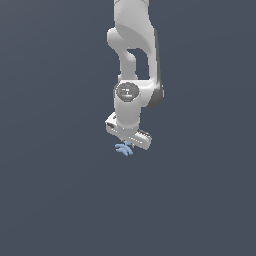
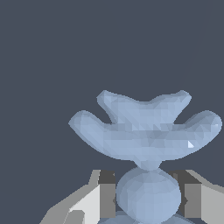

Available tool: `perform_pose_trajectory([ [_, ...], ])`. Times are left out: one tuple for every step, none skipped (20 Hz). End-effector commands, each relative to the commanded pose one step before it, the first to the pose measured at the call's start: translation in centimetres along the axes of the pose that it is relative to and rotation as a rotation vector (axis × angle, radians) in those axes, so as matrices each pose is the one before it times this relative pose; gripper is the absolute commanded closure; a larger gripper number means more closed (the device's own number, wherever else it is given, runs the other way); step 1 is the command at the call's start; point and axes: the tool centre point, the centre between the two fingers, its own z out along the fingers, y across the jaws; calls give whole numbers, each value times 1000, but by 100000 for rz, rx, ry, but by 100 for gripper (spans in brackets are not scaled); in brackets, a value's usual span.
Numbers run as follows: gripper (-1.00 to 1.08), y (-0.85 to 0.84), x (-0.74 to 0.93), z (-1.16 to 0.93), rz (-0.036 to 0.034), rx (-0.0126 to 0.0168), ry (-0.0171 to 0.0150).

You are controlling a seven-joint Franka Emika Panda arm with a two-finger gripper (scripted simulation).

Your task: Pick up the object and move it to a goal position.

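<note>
The small pale-blue spiky object (image 2: pixel 146 131) is sitting pinched between the grey pads (image 2: pixel 106 199) of the white arm's hand (image 1: pixel 126 143) (its prongs are sticking out below the fingers), which is hanging against the plain dark-grey backdrop.

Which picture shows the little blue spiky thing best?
The wrist view: the blue spiky thing fills the picture, its curved prongs clear, a rounded part sitting between the jaws. In the exterior view it is just a tiny blue speck under the white gripper.
</note>
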Motion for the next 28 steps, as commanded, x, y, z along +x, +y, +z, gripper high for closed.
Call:
perform_pose_trajectory([
  [108,1696,135,-2302,68,76,71],
  [108,719,61,-968,14,40,-25],
  [108,718,56,-989,0,0,0],
  [108,744,66,-1006,14,40,-24],
  [108,746,62,-1032,0,0,0],
  [108,750,64,-1040,0,0,0],
  [108,763,73,-1036,15,40,-23],
  [108,746,68,-1038,0,0,0],
  [108,744,70,-1037,0,0,0],
  [108,741,72,-1035,0,0,0],
  [108,760,84,-1031,23,37,-23],
  [108,740,78,-1037,0,0,0],
  [108,739,80,-1037,0,0,0],
  [108,736,83,-1033,0,0,0],
  [108,722,86,-1014,0,0,0],
  [108,705,88,-992,0,0,0],
  [108,688,91,-969,0,0,0],
  [108,665,91,-942,18,-43,15],
  [108,644,92,-907,0,0,0],
  [108,616,92,-868,0,0,0],
  [108,572,86,-831,-1,-45,20],
  [108,554,94,-782,0,0,0],
  [108,498,89,-736,-10,-43,21],
  [108,476,96,-673,0,0,0],
  [108,414,84,-624,-18,-40,21],
  [108,398,88,-563,0,0,0],
  [108,360,82,-509,0,0,0],
  [108,297,66,-462,-21,-39,20],
])
